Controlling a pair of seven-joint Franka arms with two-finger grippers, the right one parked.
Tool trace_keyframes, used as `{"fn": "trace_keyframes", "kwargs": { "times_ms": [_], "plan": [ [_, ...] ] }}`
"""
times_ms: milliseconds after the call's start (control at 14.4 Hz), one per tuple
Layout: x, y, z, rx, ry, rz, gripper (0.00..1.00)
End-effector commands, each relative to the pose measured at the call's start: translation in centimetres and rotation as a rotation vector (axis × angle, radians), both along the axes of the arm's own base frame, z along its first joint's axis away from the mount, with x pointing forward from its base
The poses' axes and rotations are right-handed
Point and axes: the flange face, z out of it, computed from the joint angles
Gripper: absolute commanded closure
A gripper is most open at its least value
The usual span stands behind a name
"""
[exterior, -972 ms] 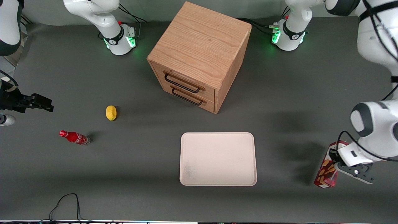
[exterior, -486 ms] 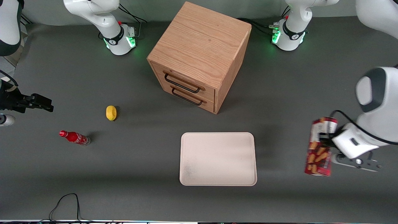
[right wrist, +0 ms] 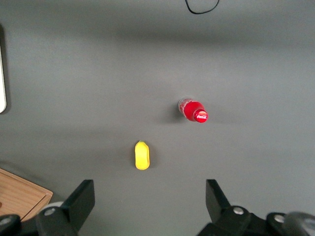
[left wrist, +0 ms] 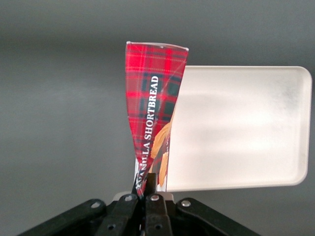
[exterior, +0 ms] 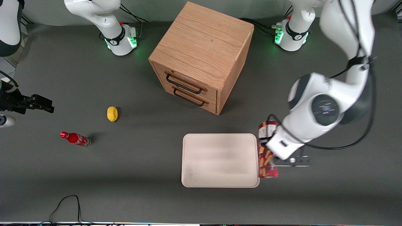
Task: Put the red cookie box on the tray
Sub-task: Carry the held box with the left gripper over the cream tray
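The gripper (exterior: 272,157) is clamping the red cookie box (exterior: 266,150) above the tray (exterior: 220,160) edge toward the working arm's end, its long axis running toward the front camera.

Grey table (exterior: 125,175): tray (exterior: 220,160), cabinet (exterior: 201,56), lemon (exterior: 112,113), bottle (exterior: 75,138)

Dark grey table under even light

A two-drawer wooden cabinet (exterior: 201,56) stood on the matte tabletop (exterior: 125,175), its black handles facing the front camera.
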Motion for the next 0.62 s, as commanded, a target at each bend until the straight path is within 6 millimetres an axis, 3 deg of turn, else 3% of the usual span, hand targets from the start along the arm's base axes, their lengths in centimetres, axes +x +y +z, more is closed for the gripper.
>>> {"fn": "trace_keyframes", "kwargs": {
  "times_ms": [0,208,417,486,556],
  "plan": [
    [0.5,-1.8,-6.2,0.009,-0.036,0.057,1.0],
    [0.9,-2.2,-11.4,0.009,-0.027,0.078,1.0],
    [1.0,-2.0,-13.3,0.028,-0.038,0.075,1.0],
    [1.0,-2.0,-13.3,0.03,-0.038,0.071,0.75],
    [0.9,-2.0,-13.2,0.046,-0.056,0.045,0.03]
  ]
}}
